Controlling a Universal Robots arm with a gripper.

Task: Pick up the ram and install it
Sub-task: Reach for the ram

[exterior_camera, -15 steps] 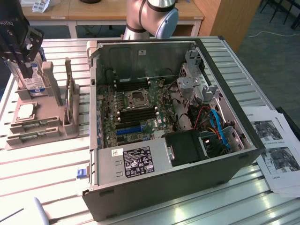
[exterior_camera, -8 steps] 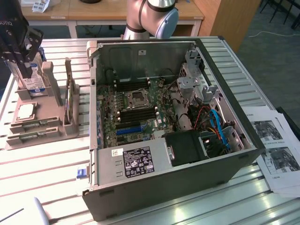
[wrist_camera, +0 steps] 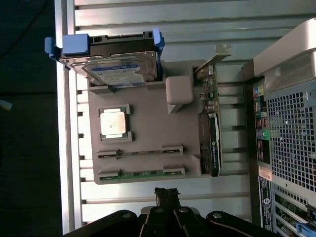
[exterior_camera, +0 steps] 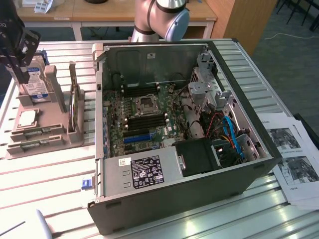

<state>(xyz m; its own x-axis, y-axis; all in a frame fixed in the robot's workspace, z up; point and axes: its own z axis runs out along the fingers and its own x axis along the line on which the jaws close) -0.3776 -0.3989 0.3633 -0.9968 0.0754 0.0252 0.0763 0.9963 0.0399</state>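
Observation:
Two ram sticks, thin green boards, lie edge-up in slots of a grey parts holder (wrist_camera: 148,123): one ram stick (wrist_camera: 140,152) and a second (wrist_camera: 141,174) beside it. In the exterior view they sit at the holder's near end (exterior_camera: 31,133). My gripper (wrist_camera: 167,194) hangs above the table just off the holder's ram end, its fingers together with nothing between them. In the exterior view the gripper (exterior_camera: 21,74) is at the far left, over the holder's hard-drive end. The open computer case (exterior_camera: 239,184) lies on its side, with black memory slots (exterior_camera: 145,122) on the motherboard.
The holder also carries a hard drive in a blue bracket (wrist_camera: 116,61), a processor (wrist_camera: 114,123) and an upright graphics card (wrist_camera: 210,128). A blue expansion slot (exterior_camera: 137,138) sits near the memory slots. Printed sheets (exterior_camera: 291,154) lie at the exterior view's right.

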